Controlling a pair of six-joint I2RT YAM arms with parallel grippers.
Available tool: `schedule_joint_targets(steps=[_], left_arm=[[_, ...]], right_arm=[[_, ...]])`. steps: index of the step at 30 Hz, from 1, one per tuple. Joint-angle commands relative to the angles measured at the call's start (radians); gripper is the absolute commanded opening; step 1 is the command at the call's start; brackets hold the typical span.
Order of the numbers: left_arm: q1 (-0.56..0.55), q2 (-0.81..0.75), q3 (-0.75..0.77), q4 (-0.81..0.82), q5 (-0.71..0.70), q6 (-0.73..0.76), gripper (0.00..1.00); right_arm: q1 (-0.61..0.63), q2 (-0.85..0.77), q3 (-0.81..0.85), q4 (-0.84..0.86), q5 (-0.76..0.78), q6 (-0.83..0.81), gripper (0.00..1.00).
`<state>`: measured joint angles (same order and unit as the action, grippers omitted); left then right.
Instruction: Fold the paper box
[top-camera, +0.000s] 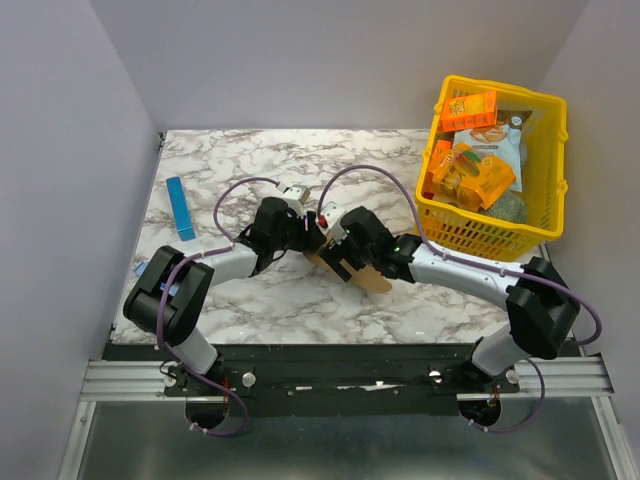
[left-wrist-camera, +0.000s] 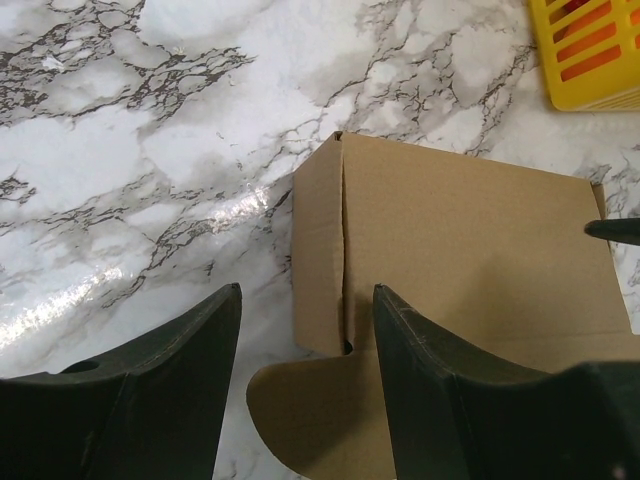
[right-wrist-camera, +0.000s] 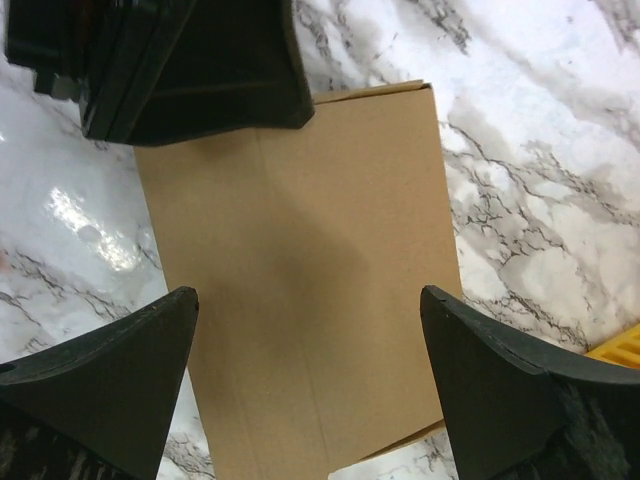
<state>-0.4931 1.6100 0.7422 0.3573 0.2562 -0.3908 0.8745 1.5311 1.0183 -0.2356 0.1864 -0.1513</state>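
Observation:
The paper box (top-camera: 374, 280) is plain brown cardboard, lying near the middle of the marble table, mostly hidden under my two grippers. In the left wrist view the box (left-wrist-camera: 460, 240) lies flat with a narrow side panel and a rounded flap (left-wrist-camera: 310, 420) at its near end. My left gripper (left-wrist-camera: 308, 292) is open, its jaws astride the box's side edge and flap. In the right wrist view the box (right-wrist-camera: 300, 280) fills the middle. My right gripper (right-wrist-camera: 308, 296) is open wide above it, jaws spanning its width. The left gripper (top-camera: 303, 238) and right gripper (top-camera: 345, 260) meet over the box.
A yellow basket (top-camera: 545, 170) holding orange snack boxes stands at the back right, close to the right arm; its corner shows in the left wrist view (left-wrist-camera: 590, 60). A slim blue bar (top-camera: 181, 208) lies at the left. Grey walls enclose the table.

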Motion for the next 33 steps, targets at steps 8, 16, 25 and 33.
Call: schedule_joint_targets(steps=[8,16,25,33], left_arm=[[-0.002,-0.012,0.000,0.026,0.006,-0.006,0.59],[0.005,-0.022,-0.030,0.100,0.038,-0.016,0.63],[0.027,-0.012,-0.069,0.219,0.100,-0.029,0.74],[0.044,0.044,-0.095,0.350,0.170,-0.051,0.86]], right_arm=[[-0.012,0.178,0.054,-0.051,0.214,-0.088,1.00],[-0.012,0.184,0.016,0.013,0.232,-0.122,0.95],[-0.012,0.238,0.008,0.045,0.281,-0.129,0.61],[-0.020,0.138,0.032,-0.014,0.171,-0.058,0.94]])
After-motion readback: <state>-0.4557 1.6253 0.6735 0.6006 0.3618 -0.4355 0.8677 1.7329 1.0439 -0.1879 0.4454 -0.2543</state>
